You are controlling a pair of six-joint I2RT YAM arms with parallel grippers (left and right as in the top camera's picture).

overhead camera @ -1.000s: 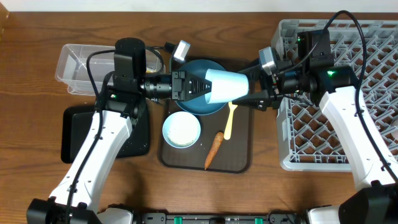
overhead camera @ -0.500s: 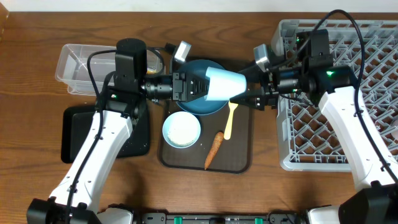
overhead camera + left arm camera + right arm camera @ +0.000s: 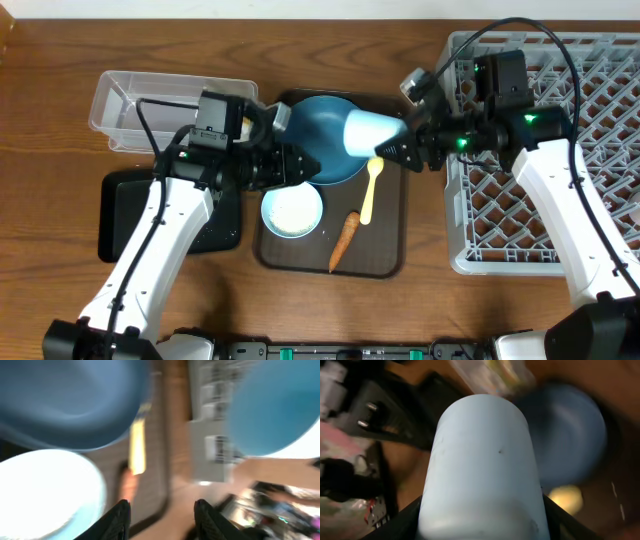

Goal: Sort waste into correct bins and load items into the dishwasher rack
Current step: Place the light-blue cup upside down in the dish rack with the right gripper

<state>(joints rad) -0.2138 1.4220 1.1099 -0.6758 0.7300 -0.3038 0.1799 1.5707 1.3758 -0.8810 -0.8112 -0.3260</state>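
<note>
My right gripper [image 3: 402, 149] is shut on the small light-blue cup [image 3: 370, 131], which lies sideways above the tray's right part. In the right wrist view the cup [image 3: 485, 465] fills the space between the fingers [image 3: 402, 520]. My left gripper [image 3: 303, 166] is open and holds nothing, over the near edge of the large blue plate [image 3: 320, 140]. Its view is blurred and shows the white bowl [image 3: 45, 490], the pale yellow spoon [image 3: 137, 445] and the cup [image 3: 270, 405]. The bowl [image 3: 292, 210], spoon [image 3: 369, 192] and orange carrot [image 3: 345, 240] lie on the tray. The grey dishwasher rack [image 3: 600, 90] stands at right.
The dark brown tray [image 3: 385, 258] sits mid-table under the dishes. A clear plastic tub [image 3: 125, 100] stands at back left, and a black shallow bin [image 3: 118, 215] in front of it, partly under my left arm. Bare wood runs along the front edge.
The left gripper opened, let go of the light-blue cup and drew back left. The right gripper keeps the cup and has shifted it slightly right.
</note>
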